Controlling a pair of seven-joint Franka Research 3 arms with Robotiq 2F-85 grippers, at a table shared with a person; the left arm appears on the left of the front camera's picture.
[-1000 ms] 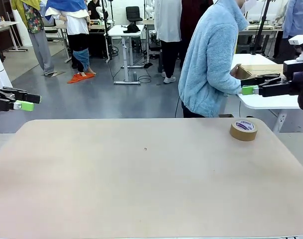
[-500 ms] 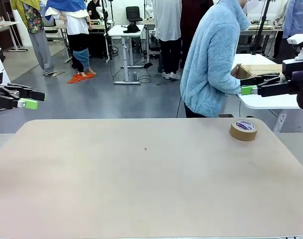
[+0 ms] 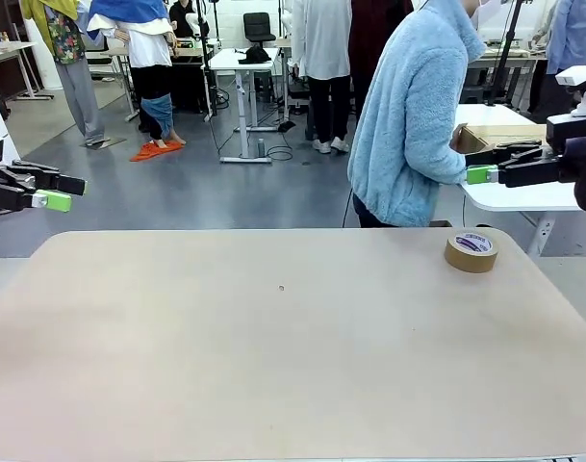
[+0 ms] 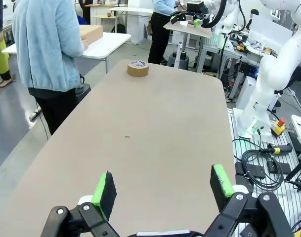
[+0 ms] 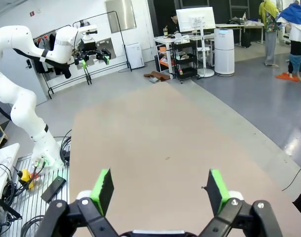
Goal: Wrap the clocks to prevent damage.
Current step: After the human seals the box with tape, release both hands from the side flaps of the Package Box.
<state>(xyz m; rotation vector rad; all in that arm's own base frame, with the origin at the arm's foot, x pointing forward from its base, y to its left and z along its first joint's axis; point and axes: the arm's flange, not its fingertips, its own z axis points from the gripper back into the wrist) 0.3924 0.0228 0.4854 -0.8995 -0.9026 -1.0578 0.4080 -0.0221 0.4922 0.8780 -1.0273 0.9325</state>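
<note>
While both arms hang back at the sides of the worktop [image 3: 273, 366], the left tool [image 3: 60, 192] sits just beyond the far-left corner with its jaws spread wide and nothing between them; the right tool [image 3: 485, 166] is likewise spread wide and empty, raised beyond the far-right edge. A roll of brown tape [image 3: 471, 251] lies flat near the far-right corner. A person in a light blue fleece [image 3: 408, 115] stands at the far side, turned toward a cardboard box [image 3: 495, 135], which appears to rest on a white side table.
</note>
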